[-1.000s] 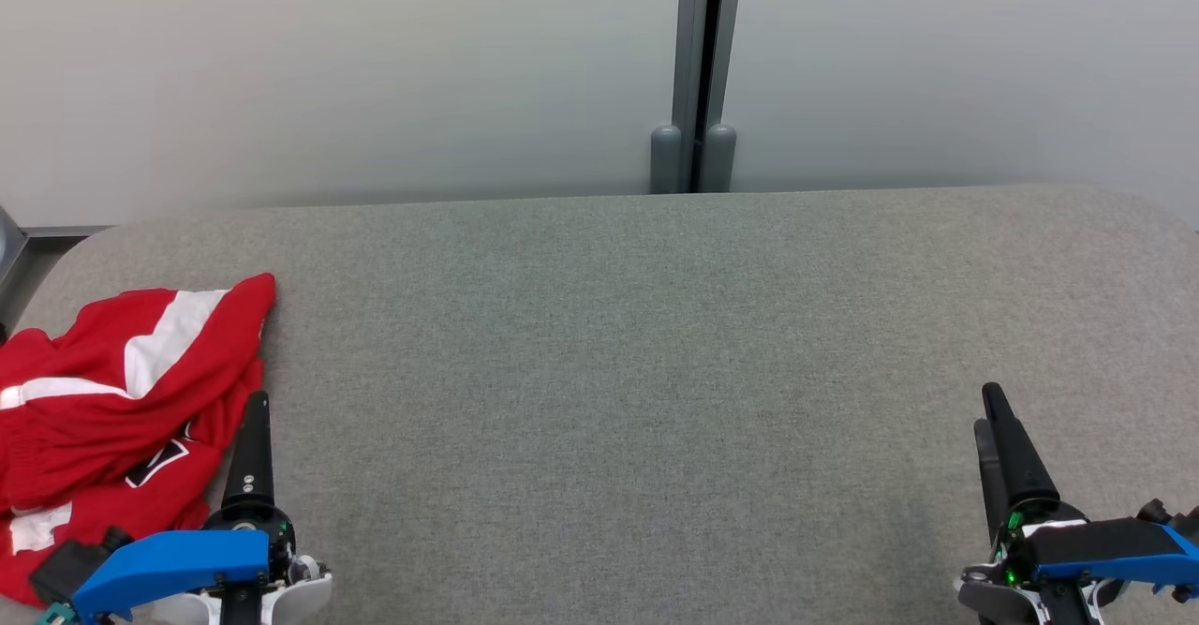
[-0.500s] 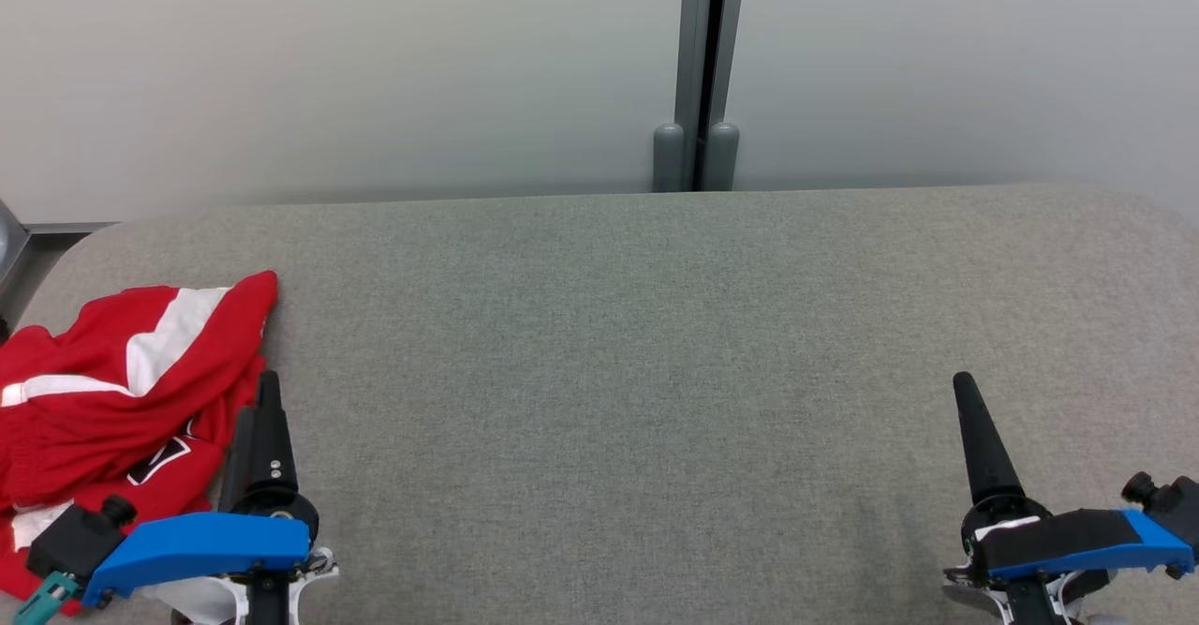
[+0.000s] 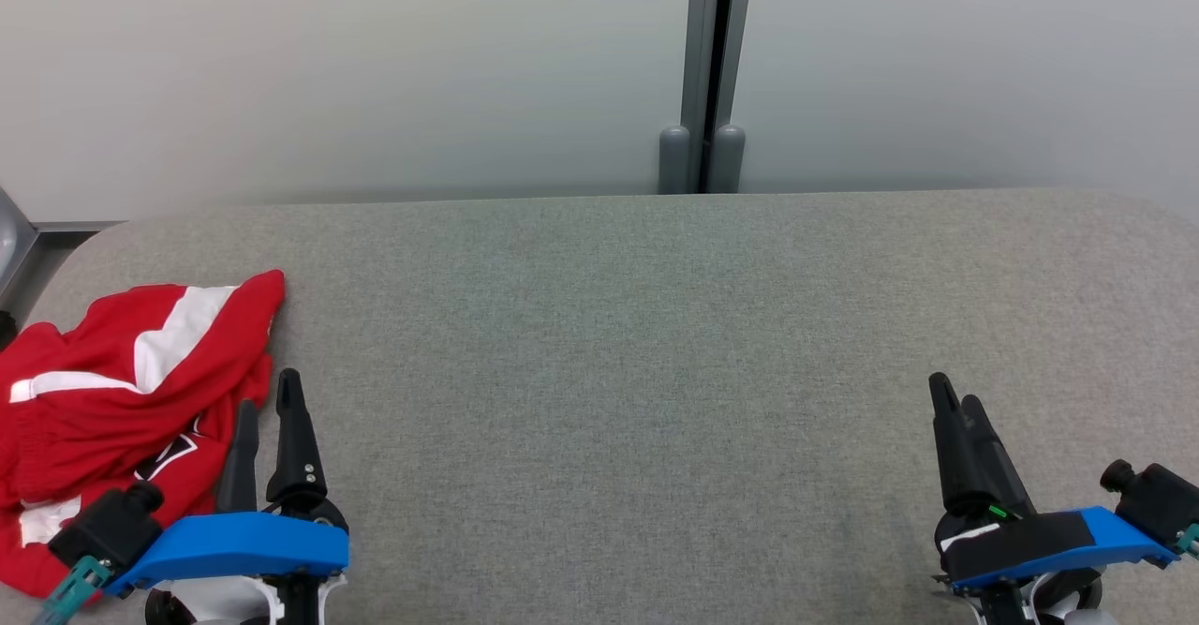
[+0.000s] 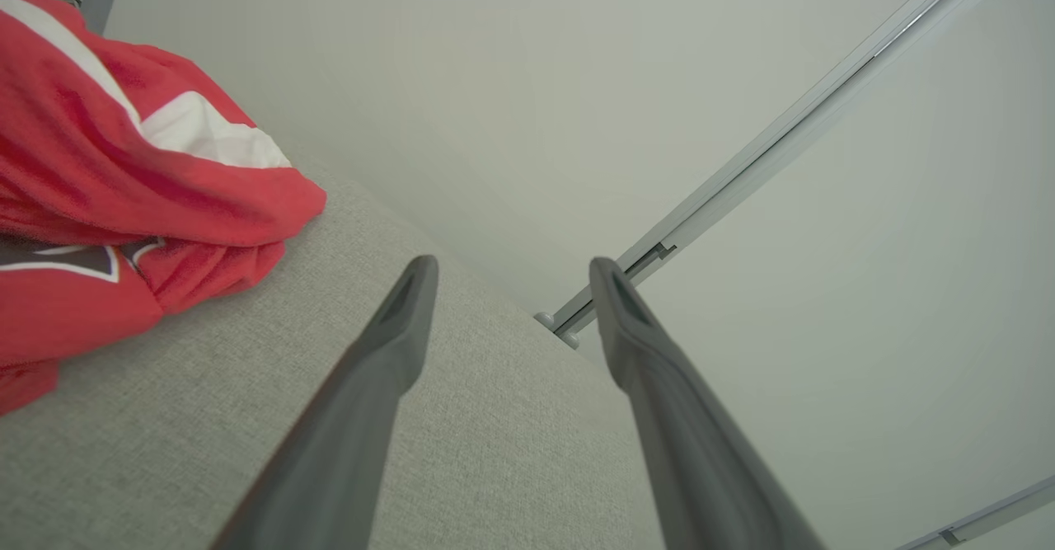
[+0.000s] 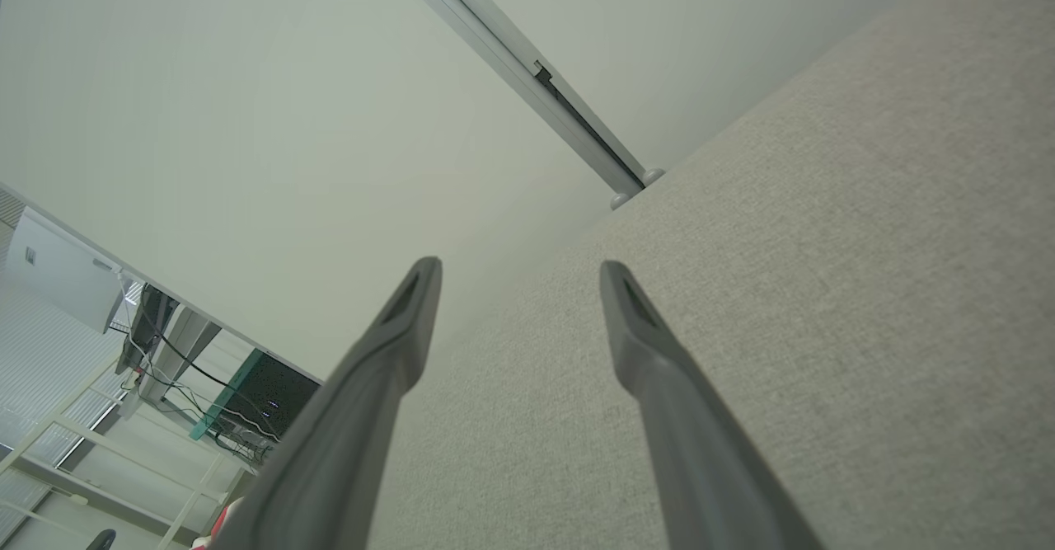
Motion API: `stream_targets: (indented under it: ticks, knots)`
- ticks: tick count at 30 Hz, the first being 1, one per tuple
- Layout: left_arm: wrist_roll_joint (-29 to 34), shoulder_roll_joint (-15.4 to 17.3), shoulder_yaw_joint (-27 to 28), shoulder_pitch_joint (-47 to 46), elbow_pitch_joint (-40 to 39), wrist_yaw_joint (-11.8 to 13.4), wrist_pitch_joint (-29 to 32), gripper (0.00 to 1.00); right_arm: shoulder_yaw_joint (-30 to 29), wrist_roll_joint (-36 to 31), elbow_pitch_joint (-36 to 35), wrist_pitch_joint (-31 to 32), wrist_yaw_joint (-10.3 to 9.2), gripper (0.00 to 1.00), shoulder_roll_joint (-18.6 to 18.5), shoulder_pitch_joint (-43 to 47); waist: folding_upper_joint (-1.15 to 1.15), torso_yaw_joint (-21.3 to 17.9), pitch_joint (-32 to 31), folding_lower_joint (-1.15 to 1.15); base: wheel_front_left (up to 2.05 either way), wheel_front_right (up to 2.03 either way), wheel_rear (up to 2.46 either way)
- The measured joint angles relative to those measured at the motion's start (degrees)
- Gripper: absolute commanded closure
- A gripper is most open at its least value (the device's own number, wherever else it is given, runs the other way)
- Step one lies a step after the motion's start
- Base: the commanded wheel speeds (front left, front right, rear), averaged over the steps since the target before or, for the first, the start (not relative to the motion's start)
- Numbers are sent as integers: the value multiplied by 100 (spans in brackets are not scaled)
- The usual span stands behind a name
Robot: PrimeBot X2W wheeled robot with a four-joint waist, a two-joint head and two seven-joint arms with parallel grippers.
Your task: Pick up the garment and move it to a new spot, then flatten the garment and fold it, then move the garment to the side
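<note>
Crumpled red-and-white garment (image 3: pixel 112 400) at table (image 3: pixel 637 344) left edge. Left gripper (image 3: pixel 267 393) just beside it, fingers spread wide, empty. Right gripper (image 3: pixel 954 392) near right edge, likewise spread, empty. Broad grey surface between.

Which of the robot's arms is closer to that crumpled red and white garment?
Left. The left end effector sits open just beside the garment's right edge. The right end effector, also open, is far across the grey table on the opposite side.
</note>
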Motion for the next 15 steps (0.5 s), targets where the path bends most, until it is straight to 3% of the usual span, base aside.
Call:
stream_targets:
  ticks: [15]
  knots:
    - [1268,10,-123,25,74,110,-253,0,54,-1126,-68,-250,3,0,-2,0,0,47,-3,0,0,0,0]
